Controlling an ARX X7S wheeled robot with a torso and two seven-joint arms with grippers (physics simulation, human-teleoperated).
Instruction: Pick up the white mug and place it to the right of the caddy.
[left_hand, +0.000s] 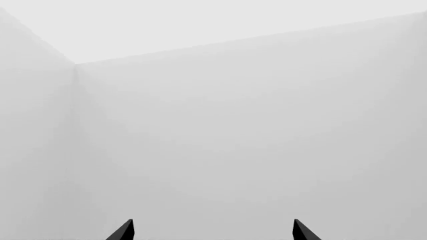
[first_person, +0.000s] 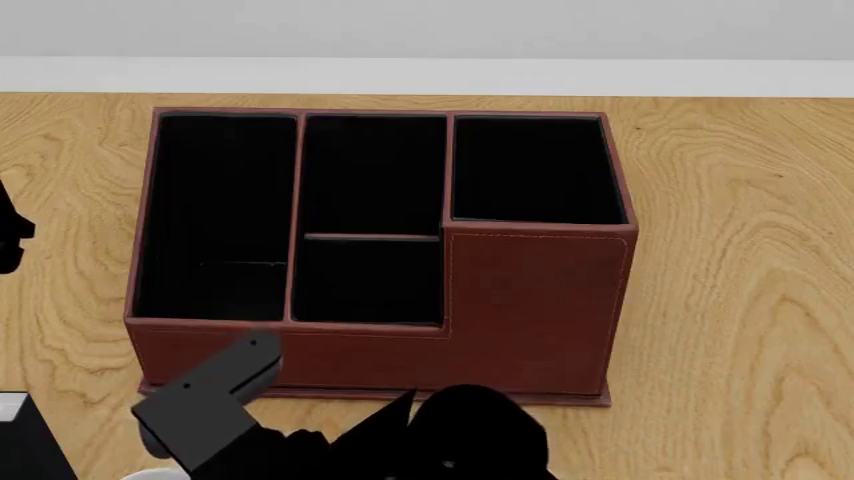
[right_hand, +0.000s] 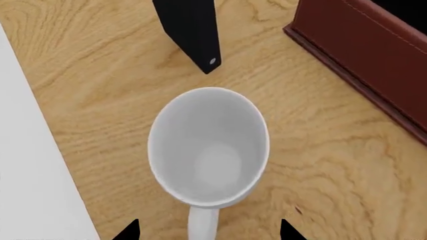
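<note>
So my right tool (right_hand: 208, 231) is hanging straight over the white mug (right_hand: 208, 160), jaws spread and nothing in them. In the right wrist view I only see the two black fingertips (right_hand: 127, 231) poking in on either side of the mug's handle end, with clear gap to the rim on both sides. The mug sits upright on the wood counter (right_hand: 100, 110), mouth up, empty inside, handle pointing back toward the camera. There's a black bar-shaped thing (right_hand: 193, 32) just past the far rim; can't tell what it is, maybe part of the rig.

The caddy (first_person: 387, 230) is near the mug but not touching, its reddish base edge visible in the wrist view. From the head view the caddy fills the middle, and the mug is down around 7 o'clock from it, almost fully hidden under my own arm.

The left tool (left_hand: 212, 231) is aimed at a blank wall, tips apart, holding nothing, out of the picture really.

My take on doing the grab right: come down so the fingers pinch the rim wall or the body, not the handle, stay centred so it doesn't tip, and lift high enough to clear the caddy's tall corner before swinging toward its 3 o'clock side, where the counter looks free.
</note>
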